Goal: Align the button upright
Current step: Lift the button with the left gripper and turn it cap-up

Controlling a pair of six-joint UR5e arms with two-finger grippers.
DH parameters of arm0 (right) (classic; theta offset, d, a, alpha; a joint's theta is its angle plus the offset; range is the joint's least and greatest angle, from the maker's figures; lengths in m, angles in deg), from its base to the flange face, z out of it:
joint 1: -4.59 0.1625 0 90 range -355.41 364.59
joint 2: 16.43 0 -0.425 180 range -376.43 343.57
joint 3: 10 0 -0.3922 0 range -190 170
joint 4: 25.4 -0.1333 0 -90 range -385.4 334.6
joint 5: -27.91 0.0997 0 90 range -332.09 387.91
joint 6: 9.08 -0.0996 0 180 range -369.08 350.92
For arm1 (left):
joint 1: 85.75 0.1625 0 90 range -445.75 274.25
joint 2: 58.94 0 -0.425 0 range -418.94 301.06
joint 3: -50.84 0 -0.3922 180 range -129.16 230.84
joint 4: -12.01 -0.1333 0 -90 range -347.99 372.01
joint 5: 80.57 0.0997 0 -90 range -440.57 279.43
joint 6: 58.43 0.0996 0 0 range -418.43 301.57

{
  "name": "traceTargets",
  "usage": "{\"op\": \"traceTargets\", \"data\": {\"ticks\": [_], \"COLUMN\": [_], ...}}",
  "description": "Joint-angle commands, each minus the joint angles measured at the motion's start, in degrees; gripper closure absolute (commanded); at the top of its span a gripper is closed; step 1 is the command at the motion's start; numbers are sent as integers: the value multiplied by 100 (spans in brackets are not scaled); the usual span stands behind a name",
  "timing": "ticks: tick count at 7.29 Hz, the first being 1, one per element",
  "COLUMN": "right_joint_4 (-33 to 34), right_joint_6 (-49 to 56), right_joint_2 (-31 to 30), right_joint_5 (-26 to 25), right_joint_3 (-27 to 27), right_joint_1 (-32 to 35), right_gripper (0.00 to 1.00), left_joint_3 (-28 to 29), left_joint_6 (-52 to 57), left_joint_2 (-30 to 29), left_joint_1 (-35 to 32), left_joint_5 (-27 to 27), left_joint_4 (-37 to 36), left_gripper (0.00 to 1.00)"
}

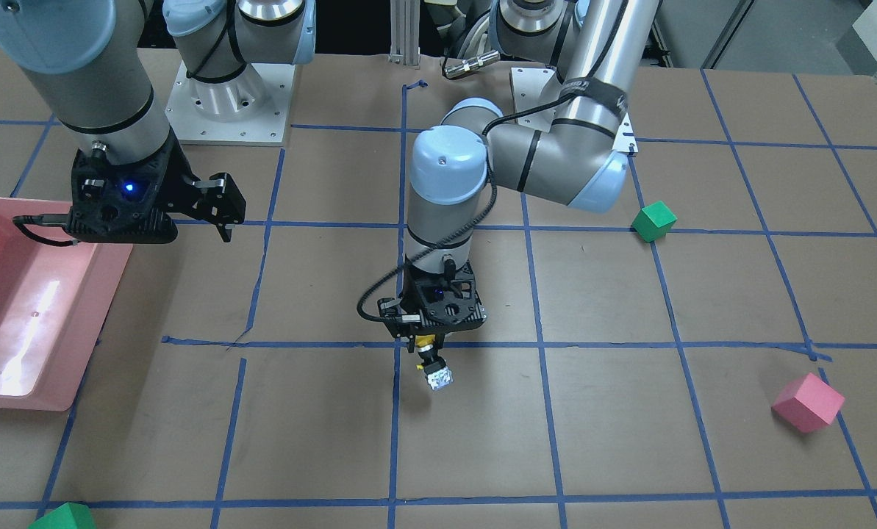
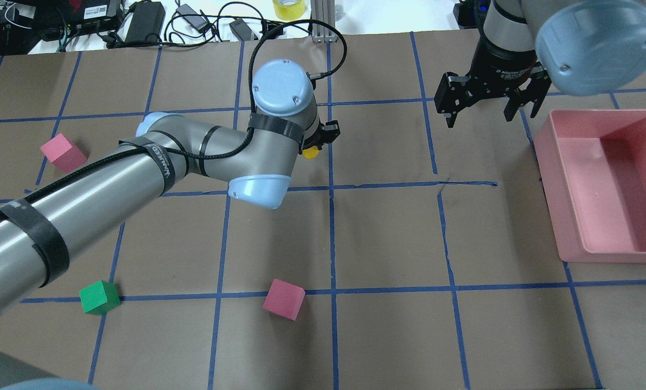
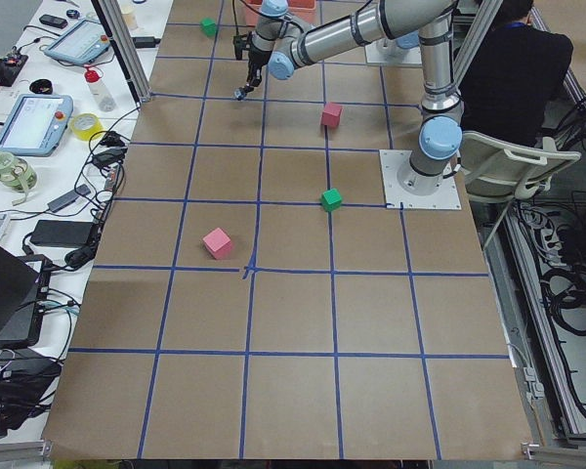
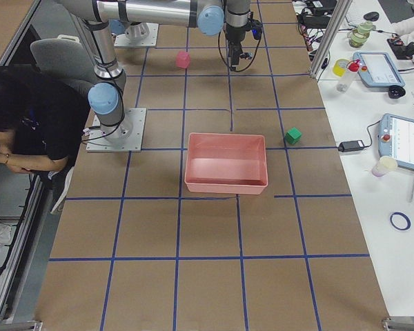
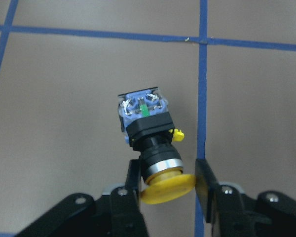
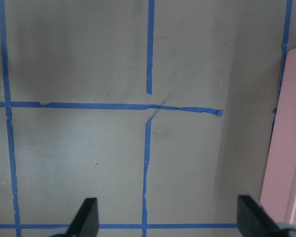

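Note:
The button (image 5: 150, 133) has a round yellow cap, a black body and a grey-blue terminal base. My left gripper (image 5: 168, 173) is shut on the yellow cap, with the terminal base pointing away from the wrist, down toward the table. In the front-facing view the button (image 1: 435, 369) hangs below the left gripper (image 1: 427, 344), near a blue tape line at the table's middle. In the overhead view only a bit of the yellow cap (image 2: 310, 153) shows under the wrist. My right gripper (image 2: 480, 115) is open and empty, hovering beside the pink bin.
A pink bin (image 2: 599, 254) stands on the robot's right side. Pink cubes (image 2: 283, 299) (image 2: 63, 153) and a green cube (image 2: 99, 297) lie on the left half. Another green cube (image 1: 63, 518) sits at the far edge. Blue tape lines grid the brown table.

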Motion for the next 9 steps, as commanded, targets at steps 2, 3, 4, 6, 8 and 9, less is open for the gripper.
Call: {"op": "traceTargets", "data": {"ticks": [2,3,4,6,8,9], "right_joint_4": [-130,-121,-121,-112,-112,-112], "right_joint_6": [-4,-4,-4,4,4,4], "right_joint_2": [-50,-50,-50,-50,-41,-41], "right_joint_5": [117,117,117,109,109,117], "right_joint_3": [-11,-11,-28,-55,-99,-99], "right_joint_1": [0,0,0,0,0,0], "right_gripper": [0,0,0,0,0,0], "left_joint_3": [233,277,286,338,374,374], "left_joint_6": [-641,-896,-968,-986,-1310,-1320], "left_joint_2": [-120,-226,-384,-700,-912,-948], "left_joint_1": [630,831,1120,1343,1343,1343], "left_joint_5": [-2163,-2638,-3356,-3854,-4231,-4269], "left_joint_4": [1601,1631,1753,2044,2044,2044], "left_gripper": [60,60,60,60,62,61]}}
